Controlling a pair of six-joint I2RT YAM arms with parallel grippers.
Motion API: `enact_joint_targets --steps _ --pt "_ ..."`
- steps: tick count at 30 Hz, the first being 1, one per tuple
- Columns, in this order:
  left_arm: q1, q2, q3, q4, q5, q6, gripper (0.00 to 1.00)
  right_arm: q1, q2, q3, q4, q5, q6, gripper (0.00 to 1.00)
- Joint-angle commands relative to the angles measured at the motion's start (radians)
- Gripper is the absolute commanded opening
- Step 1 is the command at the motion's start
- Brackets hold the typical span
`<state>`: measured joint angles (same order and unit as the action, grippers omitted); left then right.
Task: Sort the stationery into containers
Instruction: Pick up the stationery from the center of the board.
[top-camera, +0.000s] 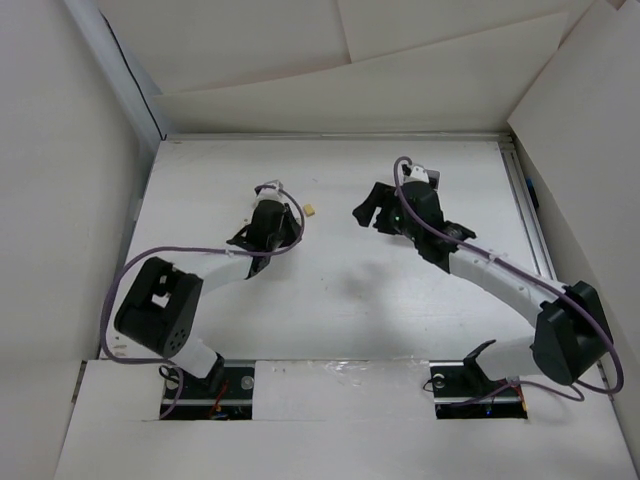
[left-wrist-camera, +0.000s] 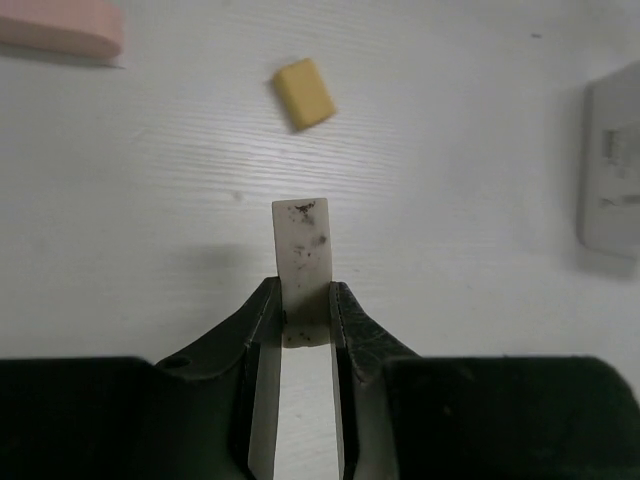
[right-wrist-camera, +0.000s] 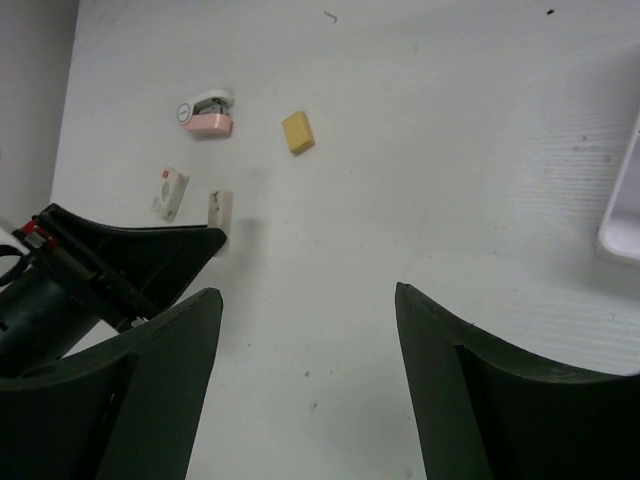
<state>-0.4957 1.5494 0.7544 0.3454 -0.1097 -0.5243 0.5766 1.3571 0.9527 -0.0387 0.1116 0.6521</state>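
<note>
My left gripper (left-wrist-camera: 303, 295) is shut on a white, smudged eraser block (left-wrist-camera: 300, 245), which sticks out ahead of the fingertips just over the table. A beige eraser (left-wrist-camera: 303, 93) lies a little beyond it, also seen from above (top-camera: 311, 211) to the right of the left gripper (top-camera: 285, 225). A pink item (left-wrist-camera: 60, 28) lies at the far left. My right gripper (right-wrist-camera: 305, 292) hangs open over bare table with nothing between its fingers. In its view a white container's edge (right-wrist-camera: 622, 215) shows at the right. No markers are in view.
The right wrist view shows a pink-and-white item (right-wrist-camera: 207, 113) and a small white item with a red mark (right-wrist-camera: 170, 192) near the left arm. A pale grey-white object (left-wrist-camera: 612, 170) lies right of the left gripper. White walls (top-camera: 70, 150) enclose the table.
</note>
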Motion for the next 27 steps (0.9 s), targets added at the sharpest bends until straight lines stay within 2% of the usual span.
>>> enact_joint_targets --steps 1,7,11,17,27 --pt "-0.003 -0.081 -0.062 0.176 0.234 0.030 0.00 -0.003 0.020 0.050 0.077 -0.087 0.026 0.77" --pt "-0.012 -0.141 -0.165 0.329 0.454 0.070 0.00 -0.003 0.071 0.060 0.137 -0.199 0.078 0.78" --pt "-0.021 -0.141 -0.165 0.378 0.547 0.099 0.00 0.006 0.128 0.090 0.158 -0.263 0.100 0.78" --pt "-0.098 -0.164 -0.175 0.388 0.539 0.144 0.00 0.017 0.183 0.110 0.158 -0.267 0.118 0.69" --pt "-0.098 -0.206 -0.187 0.397 0.518 0.153 0.01 0.017 0.218 0.100 0.168 -0.224 0.147 0.64"
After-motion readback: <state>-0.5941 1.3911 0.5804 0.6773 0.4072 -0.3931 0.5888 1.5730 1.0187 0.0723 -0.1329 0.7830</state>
